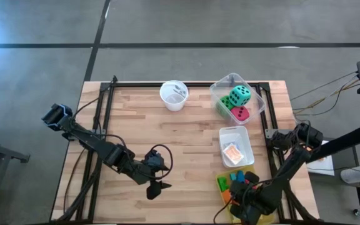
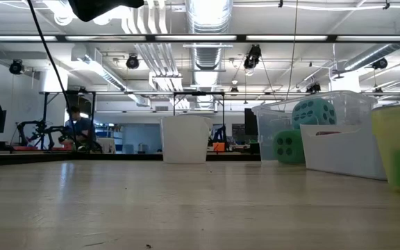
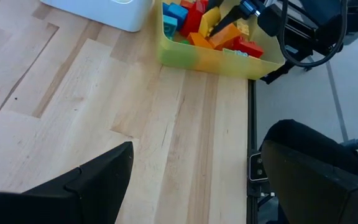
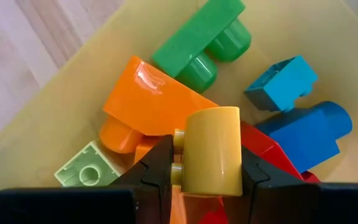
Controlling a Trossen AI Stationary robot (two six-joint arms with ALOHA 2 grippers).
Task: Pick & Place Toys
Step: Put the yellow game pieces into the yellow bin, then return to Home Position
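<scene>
The wooden surface (image 1: 186,144) stands in a concrete-floored hall with ceiling ducts. The left pincer (image 1: 154,188), fingers apart and empty, hovers near its front edge. The right pincer (image 4: 207,177), inside the yellow bin (image 1: 225,184) of plastic blocks (image 3: 219,28), is clamped on a yellow block (image 4: 213,152). The clear bin (image 1: 255,94) holds the foam dice (image 1: 240,95).

Yellow bin (image 2: 398,146) cut by edge; red die (image 1: 240,114) half hidden.

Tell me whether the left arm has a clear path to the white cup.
Probably yes: the left claw is open and empty, and only bare table lies between it and the white cup.
</scene>
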